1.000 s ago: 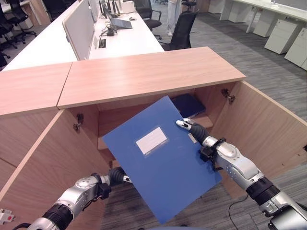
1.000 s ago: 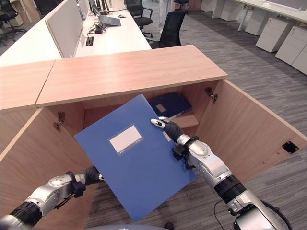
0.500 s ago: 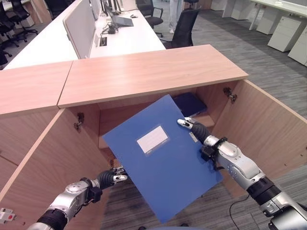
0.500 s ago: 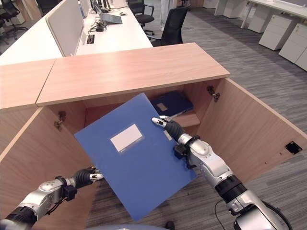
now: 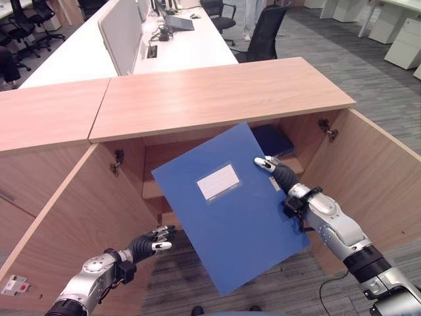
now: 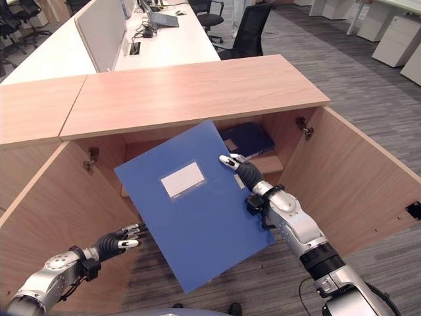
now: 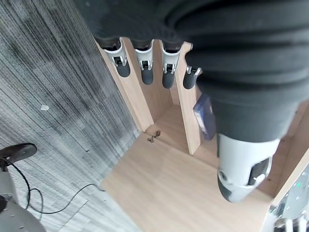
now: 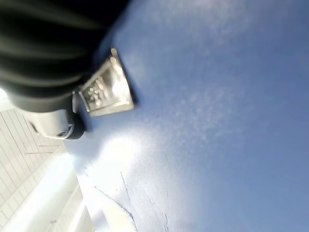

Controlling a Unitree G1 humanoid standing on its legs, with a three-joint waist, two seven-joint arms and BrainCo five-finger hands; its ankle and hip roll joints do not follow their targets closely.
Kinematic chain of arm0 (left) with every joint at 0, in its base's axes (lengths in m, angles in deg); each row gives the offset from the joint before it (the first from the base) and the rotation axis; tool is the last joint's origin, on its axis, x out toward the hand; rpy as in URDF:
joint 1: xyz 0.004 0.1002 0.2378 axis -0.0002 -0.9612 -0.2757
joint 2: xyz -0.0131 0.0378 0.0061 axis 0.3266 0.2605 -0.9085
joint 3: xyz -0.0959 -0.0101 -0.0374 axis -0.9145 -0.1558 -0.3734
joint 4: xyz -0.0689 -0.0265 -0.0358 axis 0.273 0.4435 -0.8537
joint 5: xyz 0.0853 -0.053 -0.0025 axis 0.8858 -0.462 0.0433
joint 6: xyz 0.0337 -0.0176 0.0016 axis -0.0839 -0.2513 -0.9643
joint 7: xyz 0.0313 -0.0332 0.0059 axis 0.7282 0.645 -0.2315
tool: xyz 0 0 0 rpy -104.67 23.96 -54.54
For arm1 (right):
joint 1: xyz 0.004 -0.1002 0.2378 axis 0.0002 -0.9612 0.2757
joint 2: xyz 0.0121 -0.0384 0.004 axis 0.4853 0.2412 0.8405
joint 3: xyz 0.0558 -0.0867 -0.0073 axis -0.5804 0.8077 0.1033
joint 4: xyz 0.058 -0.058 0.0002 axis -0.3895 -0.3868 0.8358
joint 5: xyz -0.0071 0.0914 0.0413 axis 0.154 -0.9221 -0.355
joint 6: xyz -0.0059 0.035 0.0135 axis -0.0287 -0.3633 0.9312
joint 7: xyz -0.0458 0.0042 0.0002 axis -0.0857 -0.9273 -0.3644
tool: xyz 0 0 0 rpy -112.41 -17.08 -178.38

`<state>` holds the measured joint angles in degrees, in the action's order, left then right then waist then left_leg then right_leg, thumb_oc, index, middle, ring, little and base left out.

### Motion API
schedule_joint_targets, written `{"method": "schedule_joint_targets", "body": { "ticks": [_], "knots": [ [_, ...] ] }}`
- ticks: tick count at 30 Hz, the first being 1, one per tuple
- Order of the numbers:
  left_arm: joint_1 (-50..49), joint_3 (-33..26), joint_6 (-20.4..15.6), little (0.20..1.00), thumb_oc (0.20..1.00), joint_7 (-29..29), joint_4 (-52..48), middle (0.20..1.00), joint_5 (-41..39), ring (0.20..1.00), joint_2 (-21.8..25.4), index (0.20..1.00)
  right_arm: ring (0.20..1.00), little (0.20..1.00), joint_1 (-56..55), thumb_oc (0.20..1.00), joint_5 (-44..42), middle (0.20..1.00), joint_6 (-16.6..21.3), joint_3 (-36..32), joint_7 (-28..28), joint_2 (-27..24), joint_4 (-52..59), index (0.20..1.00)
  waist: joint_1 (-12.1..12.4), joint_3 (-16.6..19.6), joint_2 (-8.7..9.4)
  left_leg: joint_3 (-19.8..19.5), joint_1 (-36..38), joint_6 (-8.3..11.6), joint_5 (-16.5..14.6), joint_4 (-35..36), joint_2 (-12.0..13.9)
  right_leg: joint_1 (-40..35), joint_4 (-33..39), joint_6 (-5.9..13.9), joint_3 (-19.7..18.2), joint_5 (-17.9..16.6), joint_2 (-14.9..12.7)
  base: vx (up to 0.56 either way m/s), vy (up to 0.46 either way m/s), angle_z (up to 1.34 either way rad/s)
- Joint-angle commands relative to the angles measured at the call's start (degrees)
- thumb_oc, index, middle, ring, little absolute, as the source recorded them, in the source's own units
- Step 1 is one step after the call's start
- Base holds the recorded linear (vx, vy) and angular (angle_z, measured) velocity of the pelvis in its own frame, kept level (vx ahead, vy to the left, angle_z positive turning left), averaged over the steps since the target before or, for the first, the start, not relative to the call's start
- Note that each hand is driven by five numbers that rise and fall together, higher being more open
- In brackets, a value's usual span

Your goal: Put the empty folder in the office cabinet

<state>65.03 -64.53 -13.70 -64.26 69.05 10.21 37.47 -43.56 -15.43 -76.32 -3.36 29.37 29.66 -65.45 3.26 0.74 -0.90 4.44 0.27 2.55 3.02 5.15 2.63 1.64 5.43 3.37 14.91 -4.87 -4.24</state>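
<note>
You are seeing the right hand (image 5: 276,175) gripping the folder (image 5: 227,207) by its edge, tilted before the open cabinet (image 5: 217,95). The left hand (image 6: 118,239) is hanging with straight fingers, apart from the folder.

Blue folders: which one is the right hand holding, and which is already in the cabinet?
The big tilted folder with the white label, pinched at its edge by the right hand. The darker folder lies flat on the cabinet shelf.

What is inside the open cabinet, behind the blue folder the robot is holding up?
On a shelf in the cabinet lies a dark blue folder, seen past the held blue folder in the right hand. The held folder covers most of the interior, so anything else there is hidden.
</note>
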Motion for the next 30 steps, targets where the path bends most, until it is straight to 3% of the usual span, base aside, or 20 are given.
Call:
{"method": "schedule_joint_targets", "body": {
  "ticks": [1, 10, 30],
  "knots": [
    [0.84, -1.40, -2.37, 1.000, 1.000, -0.92, 0.76, 1.000, -4.06, 1.000, 2.45, 1.000, 0.200, 0.200, 0.45, 0.200, -0.35, 0.200, 6.00, -3.88, 0.39, 2.93, 6.00, 0.200, 0.84, 1.43, 2.57, -0.93, -0.19, 1.72, -4.33, -0.15, 0.61, -1.79, -0.43, 5.20, 3.82, 3.93, -2.25, 0.00, 0.000, 0.00],
    [-0.82, -4.69, -1.56, 1.000, 1.000, -2.00, -9.95, 1.000, -11.10, 1.000, 3.36, 1.000, 0.200, 0.200, -1.05, 0.200, 1.19, 0.200, 6.63, -5.53, 0.57, 3.11, 6.70, 0.200, 1.34, 0.98, 3.03, -1.53, -0.37, 1.73, -4.26, -0.15, 0.43, -1.71, -0.43, 5.12, 4.21, 3.75, -2.39, 0.00, -0.003, 0.04],
    [2.73, -3.50, 0.72, 1.000, 1.000, -2.16, -15.74, 1.000, -19.60, 1.000, -0.31, 1.000, 0.200, 0.200, -0.98, 0.200, 0.34, 0.200, 6.17, -3.88, 1.90, 3.77, 7.35, 0.200, 0.18, 1.14, 3.77, -1.08, 0.16, 1.67, -4.75, -0.15, 0.36, -1.71, -0.43, 5.13, 3.19, 3.56, -2.20, 0.00, 0.000, 0.00]
  ]
}}
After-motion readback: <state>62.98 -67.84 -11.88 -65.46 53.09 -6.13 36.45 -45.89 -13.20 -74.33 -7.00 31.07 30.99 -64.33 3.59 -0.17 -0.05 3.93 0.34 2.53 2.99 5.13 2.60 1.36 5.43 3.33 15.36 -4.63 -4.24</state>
